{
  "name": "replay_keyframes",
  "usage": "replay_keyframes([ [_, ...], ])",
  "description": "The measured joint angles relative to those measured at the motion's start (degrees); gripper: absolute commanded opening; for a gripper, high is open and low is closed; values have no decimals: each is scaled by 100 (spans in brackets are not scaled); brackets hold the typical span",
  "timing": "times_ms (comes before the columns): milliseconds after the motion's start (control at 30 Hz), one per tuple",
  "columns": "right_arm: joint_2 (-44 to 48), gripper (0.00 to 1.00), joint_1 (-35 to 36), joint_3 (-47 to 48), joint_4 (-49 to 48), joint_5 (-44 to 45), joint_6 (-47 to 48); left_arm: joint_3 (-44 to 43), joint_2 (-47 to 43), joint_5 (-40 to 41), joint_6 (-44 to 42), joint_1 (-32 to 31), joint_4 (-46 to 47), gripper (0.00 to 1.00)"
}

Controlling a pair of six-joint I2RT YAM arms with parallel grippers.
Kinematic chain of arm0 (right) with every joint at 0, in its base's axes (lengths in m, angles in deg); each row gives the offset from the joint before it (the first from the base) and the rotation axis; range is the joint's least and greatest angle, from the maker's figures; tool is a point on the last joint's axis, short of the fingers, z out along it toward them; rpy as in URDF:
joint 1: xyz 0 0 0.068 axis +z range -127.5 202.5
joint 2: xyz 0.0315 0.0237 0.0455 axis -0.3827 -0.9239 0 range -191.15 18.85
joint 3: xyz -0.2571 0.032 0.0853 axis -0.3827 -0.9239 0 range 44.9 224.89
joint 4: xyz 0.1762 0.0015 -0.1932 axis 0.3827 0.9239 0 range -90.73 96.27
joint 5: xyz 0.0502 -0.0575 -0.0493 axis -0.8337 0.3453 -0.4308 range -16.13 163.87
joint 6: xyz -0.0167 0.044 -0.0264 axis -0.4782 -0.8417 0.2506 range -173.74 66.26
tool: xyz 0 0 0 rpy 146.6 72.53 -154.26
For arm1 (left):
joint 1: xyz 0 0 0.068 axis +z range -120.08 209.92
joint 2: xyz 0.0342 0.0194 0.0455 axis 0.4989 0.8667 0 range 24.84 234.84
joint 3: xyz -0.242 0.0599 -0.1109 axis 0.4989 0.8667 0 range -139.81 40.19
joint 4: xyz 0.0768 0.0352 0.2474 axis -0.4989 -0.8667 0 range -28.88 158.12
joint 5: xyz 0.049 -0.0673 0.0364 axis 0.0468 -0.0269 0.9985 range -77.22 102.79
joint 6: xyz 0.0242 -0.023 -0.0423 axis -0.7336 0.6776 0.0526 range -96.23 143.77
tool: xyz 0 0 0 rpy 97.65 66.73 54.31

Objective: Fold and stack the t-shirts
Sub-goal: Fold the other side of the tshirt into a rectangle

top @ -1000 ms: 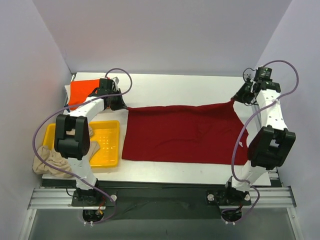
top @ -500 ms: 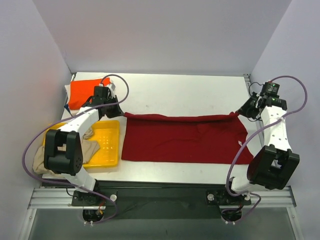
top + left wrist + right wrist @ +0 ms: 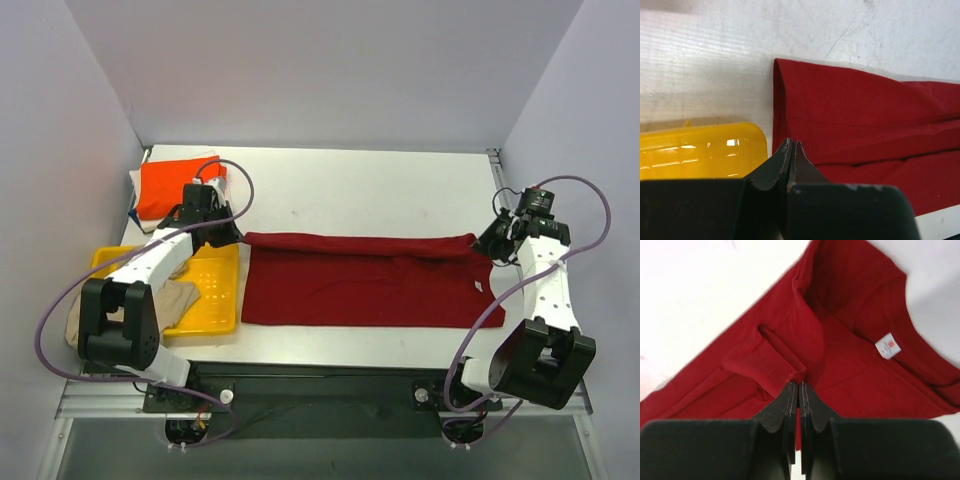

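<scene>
A dark red t-shirt (image 3: 360, 285) lies spread across the middle of the table, its far edge doubled over toward the near side. My left gripper (image 3: 228, 233) is shut on its far left corner. In the left wrist view the closed fingertips (image 3: 791, 144) sit at the shirt's (image 3: 865, 115) left edge. My right gripper (image 3: 487, 240) is shut on the far right corner, where a bunched fold of red cloth (image 3: 790, 365) is pinched at the tips (image 3: 799, 385). A folded orange t-shirt (image 3: 170, 185) rests at the back left. A beige t-shirt (image 3: 100, 322) is crumpled at the near left.
A yellow plastic tray (image 3: 215, 290) stands just left of the red shirt, under the left forearm. A white label (image 3: 888, 345) shows inside the shirt's collar. Bits of white and blue cloth (image 3: 135, 210) peek from under the orange shirt. Walls close in the table on three sides.
Both grippers have come toward the near edge, pulling the red shirt's far edge with them. The raised far part has come down over the shirt, which now looks shallower.
</scene>
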Motion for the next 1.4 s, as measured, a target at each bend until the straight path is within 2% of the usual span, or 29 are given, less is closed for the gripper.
replay_keyframes([
  [300,149,0,-4,-885,107,302,-28,651,-83,-24,136,0,-55,0],
  [767,459,0,-181,-1198,116,710,-173,1174,-492,-83,260,-7,-39,0],
  [800,505,0,-181,-1244,116,728,-175,1202,-492,-92,267,-7,-42,11],
  [833,535,0,-181,-1290,114,743,-175,1213,-492,-94,273,-11,-42,17],
  [867,544,5,-181,-1340,111,754,-175,1215,-492,-96,280,-15,-42,25],
  [900,544,10,-181,-1397,111,758,-177,1215,-492,-120,299,-15,-37,37],
  [933,542,17,-181,-1462,109,763,-195,1215,-492,-131,295,-24,-33,42],
  [967,542,30,-181,-1519,122,769,-201,1213,-494,-190,323,-39,-15,44],
  [1000,542,34,-181,-1558,136,774,-225,1211,-501,-238,354,-57,0,48],
  [1067,535,42,-181,-1572,153,778,-227,1211,-522,-284,376,-72,13,49],
  [1133,535,44,-173,-1569,149,778,-243,1211,-529,-306,391,-79,20,50],
  [1267,527,43,-4,-1427,162,791,-260,1150,-520,-273,396,-155,-17,50],
  [1400,256,41,575,-964,31,769,-232,981,-396,-168,409,-374,-52,50],
])
